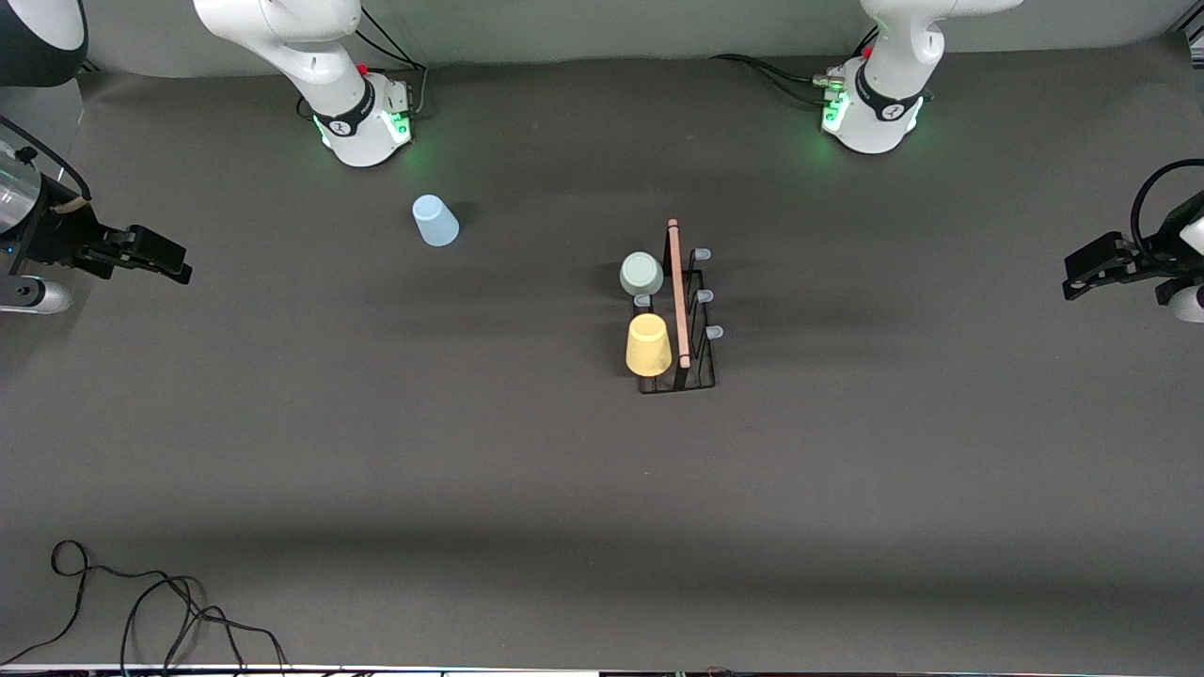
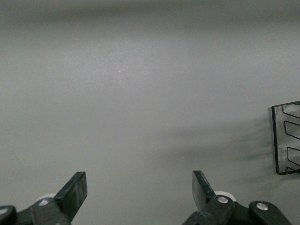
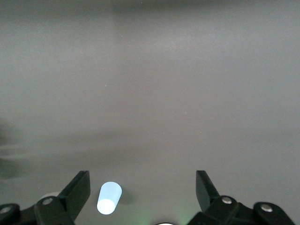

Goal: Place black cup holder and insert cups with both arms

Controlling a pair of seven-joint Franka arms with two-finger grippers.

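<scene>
Two tapered plastic cups, grey-green and yellow, already sit on the black wire cup holder mid-table; one light blue cup stands near the right arm's base, so the spread-open right gripper should descend squarely over it, while the left gripper, also open, waits over its table end

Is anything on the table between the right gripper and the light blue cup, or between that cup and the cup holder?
Nothing visible. The right gripper, open, hangs at the right arm's end; bare table separates it from the light blue cup. Bare table also separates that cup from the black cup holder, where the grey-green cup and yellow cup sit.
</scene>
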